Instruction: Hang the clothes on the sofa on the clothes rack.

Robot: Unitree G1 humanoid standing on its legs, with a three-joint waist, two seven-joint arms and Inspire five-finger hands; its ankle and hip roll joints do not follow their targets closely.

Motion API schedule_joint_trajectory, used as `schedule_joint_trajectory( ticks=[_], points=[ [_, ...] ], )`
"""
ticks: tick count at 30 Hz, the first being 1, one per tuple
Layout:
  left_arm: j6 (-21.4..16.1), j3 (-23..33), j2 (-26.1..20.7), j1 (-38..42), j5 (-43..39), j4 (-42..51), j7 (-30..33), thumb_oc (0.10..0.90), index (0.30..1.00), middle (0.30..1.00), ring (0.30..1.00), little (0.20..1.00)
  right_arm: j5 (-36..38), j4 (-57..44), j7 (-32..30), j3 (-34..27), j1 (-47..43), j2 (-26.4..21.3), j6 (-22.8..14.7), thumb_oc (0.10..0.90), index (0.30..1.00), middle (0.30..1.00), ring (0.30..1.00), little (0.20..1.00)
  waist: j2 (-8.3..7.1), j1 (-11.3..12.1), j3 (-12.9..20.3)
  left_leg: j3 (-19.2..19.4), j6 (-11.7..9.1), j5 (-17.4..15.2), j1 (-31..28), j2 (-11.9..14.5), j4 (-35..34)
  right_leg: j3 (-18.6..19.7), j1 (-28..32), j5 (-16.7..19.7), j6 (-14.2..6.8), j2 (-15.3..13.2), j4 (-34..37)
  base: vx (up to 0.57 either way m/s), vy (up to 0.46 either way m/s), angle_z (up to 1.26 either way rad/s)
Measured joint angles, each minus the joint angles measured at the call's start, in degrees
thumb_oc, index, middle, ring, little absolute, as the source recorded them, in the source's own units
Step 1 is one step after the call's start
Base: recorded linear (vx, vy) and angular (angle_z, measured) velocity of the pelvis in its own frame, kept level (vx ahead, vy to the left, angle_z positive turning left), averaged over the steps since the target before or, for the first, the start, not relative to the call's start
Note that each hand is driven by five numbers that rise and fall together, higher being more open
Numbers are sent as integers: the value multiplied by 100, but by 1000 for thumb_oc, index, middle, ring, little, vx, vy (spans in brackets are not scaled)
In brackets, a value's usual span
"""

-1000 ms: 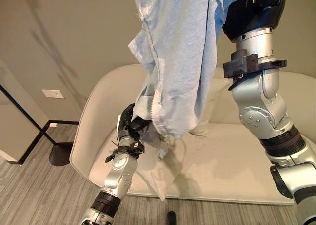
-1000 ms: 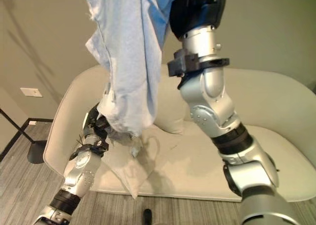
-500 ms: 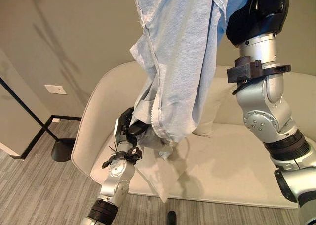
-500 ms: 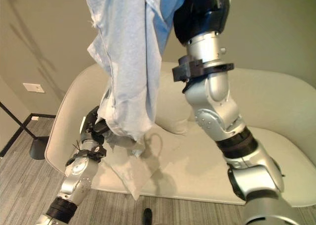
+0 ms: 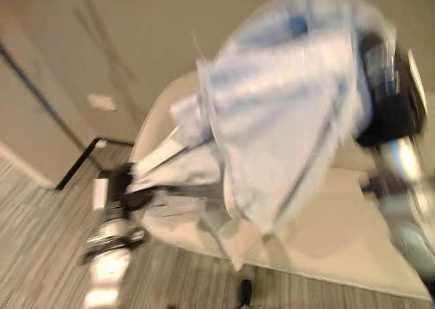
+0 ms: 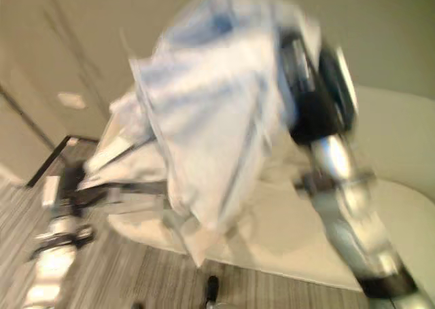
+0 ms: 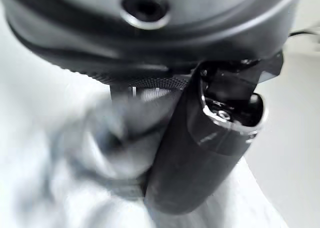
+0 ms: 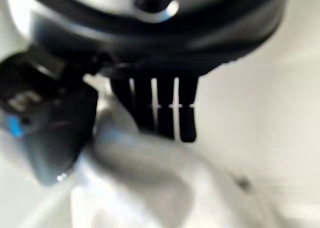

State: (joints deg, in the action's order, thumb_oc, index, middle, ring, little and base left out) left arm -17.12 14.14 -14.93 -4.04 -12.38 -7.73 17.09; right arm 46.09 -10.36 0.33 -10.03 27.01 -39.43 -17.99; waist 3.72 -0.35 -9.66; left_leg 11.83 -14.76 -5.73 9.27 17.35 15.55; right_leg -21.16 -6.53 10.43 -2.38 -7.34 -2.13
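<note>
**Garment off the sofa, not yet on a rack**

Farther from the camera than the right hand, low on the left, the left robot hand [image 5: 129, 195] grips the lower edge of the light blue garment [image 5: 285, 132]; its wrist view shows the thumb [image 7: 200, 153] curled down onto bunched pale cloth. From there the fabric stretches up and across to the right robot hand [image 5: 387, 98], which is raised high with the cloth draped over it. In its own wrist view the fingers [image 8: 160, 107] reach down to the cloth with the thumb closing on it from the side, so I judge it to be pinching the garment, though blur leaves that uncertain.

Behind and below hangs a cream cushion [image 5: 238, 238] on the pale sofa [image 5: 340, 234].

The pick-up looks done: the garment is held in the air between both hands, clear of the seat. Carrying it to the rack and hanging it are left.
</note>
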Motion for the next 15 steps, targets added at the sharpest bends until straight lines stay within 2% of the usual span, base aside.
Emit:
schedule_joint_trajectory(
  ticks=[1, 2, 3, 4, 5, 6, 7, 8, 9, 10, 11, 12, 13, 14, 15],
  points=[
    [304, -598, 302, 314, 296, -267, 44, 400, 300, 300, 300, 300, -299, 607, -461, -1523, 853, 1638, 1444, 400, 300, 300, 300, 300, -291, -9, -80, -71, 1576, -348, 291, -1462, 42, -1146, 164, -686, 64, -1606, -913, -209, 602, 513],
    [474, -1111, 989, 170, 419, -101, 17, 400, 300, 300, 300, 300, -302, 457, -836, -2676, 1715, 2521, 1628, 400, 300, 300, 300, 300, -53, -170, 9, 131, 2750, 10, -97, -2618, -1137, -1712, 479, -553, -125, -2335, -1242, -174, 542, 197],
    [179, -1003, 670, -1822, 469, 1403, 398, 400, 300, 300, 300, 300, -263, 563, -1268, -1236, 555, 1667, 1469, 400, 300, 300, 300, 300, 384, -188, -27, 856, 2325, 956, -691, -2005, -1531, -459, -58, -435, -585, -1678, -1839, -73, 252, -18],
    [326, -981, 130, -1651, 467, 1169, 393, 400, 300, 300, 300, 300, -252, 412, -1200, -278, 34, 1748, 1410, 400, 300, 300, 300, 300, -74, -142, -34, 927, 2083, 973, -881, -2143, -1487, -210, -256, -734, -743, -1779, -2264, -35, 140, -203],
    [507, -1269, -487, -1191, 519, 743, 337, 400, 300, 300, 300, 300, -303, 41, -801, 845, -490, 1699, 1229, 400, 300, 300, 300, 300, -293, -18, 165, 1123, 1258, 820, -824, -2155, -1760, -321, -428, -798, -438, -1604, -2344, -57, 231, -27],
    [495, -1607, -973, -762, 604, 684, 257, 400, 300, 300, 300, 300, -341, -172, -498, 1348, -1134, 2103, 994, 400, 300, 300, 300, 300, -992, -101, 239, 377, 1499, 84, -207, -2397, -207, -293, -573, -895, -222, -1933, -1760, -49, 202, -15],
    [466, -1825, -1085, -683, 683, 854, 205, 400, 300, 300, 300, 300, -355, -417, -363, 1330, -1511, 2229, 846, 400, 300, 300, 300, 300, -988, 79, 216, -203, 2079, -572, -140, -2313, 497, -117, -730, -869, -683, -1780, -1559, -49, 202, -19],
    [512, -1896, -757, -739, 698, 777, 128, 400, 300, 300, 300, 300, -352, -336, -310, 1307, -1663, 2351, 752, 400, 300, 300, 300, 300, -1032, 165, 212, 14, 2021, -245, -358, -2255, 87, 204, -871, -931, -753, -1752, -1976, -37, 166, -47],
    [564, -2022, -558, -811, 687, 751, 103, 400, 300, 300, 300, 300, -327, -365, -349, 1247, -1586, 2231, 724, 400, 300, 300, 300, 300, -847, 146, 224, 18, 1928, -52, -554, -2075, -356, 151, -873, -987, -638, -1442, -2327, -14, 157, -24],
    [547, -2100, -517, -874, 680, 792, 96, 400, 300, 300, 300, 300, -296, -385, -360, 1184, -1463, 2085, 711, 400, 300, 300, 300, 300, -841, 98, 236, 46, 1729, 99, -688, -2125, -752, 134, -873, -1103, -681, -1205, -2531, -26, 157, -21],
    [493, -2039, -355, -903, 666, 744, 112, 400, 300, 300, 300, 300, -265, -385, -365, 1096, -1425, 1987, 696, 400, 300, 300, 300, 300, -787, 122, 221, 7, 1676, 272, -757, -2053, -1051, 330, -1033, -1520, -662, -695, -3157, 54, -92, -13],
    [531, -1934, -321, -833, 563, 543, 109, 400, 300, 300, 300, 300, -187, -397, -416, 1035, -1216, 1985, 665, 400, 300, 300, 300, 300, -739, 32, 251, -81, 1121, 415, -802, -1923, -1289, 807, -830, -1860, -177, 140, -3025, 21, -85, 34],
    [584, -1873, -624, -784, 569, 571, 25, 400, 300, 300, 300, 300, -120, -382, -468, 937, -1056, 2069, 637, 400, 300, 300, 300, 300, -1419, -202, 268, -13, 1584, -187, -377, -2107, -159, 810, -317, -1565, 364, -21, -2037, 62, -123, 30],
    [552, -1835, -649, -819, 569, 661, -24, 400, 300, 300, 300, 300, -77, -369, -460, 771, -1085, 1908, 592, 400, 300, 300, 300, 300, -1321, -151, 272, -313, 1844, -429, -223, -1593, 391, 1019, -253, -1984, -44, -23, -1905, 57, -100, 4],
    [639, -1780, -492, -854, 551, 545, -34, 400, 300, 300, 300, 300, -65, -83, -483, 739, -1235, 1932, 621, 400, 300, 300, 300, 300, -1166, -150, 247, -531, 1343, -495, -329, -1656, 137, 1093, -214, -1946, -134, 75, -1836, 77, -86, -50]
  ],
)
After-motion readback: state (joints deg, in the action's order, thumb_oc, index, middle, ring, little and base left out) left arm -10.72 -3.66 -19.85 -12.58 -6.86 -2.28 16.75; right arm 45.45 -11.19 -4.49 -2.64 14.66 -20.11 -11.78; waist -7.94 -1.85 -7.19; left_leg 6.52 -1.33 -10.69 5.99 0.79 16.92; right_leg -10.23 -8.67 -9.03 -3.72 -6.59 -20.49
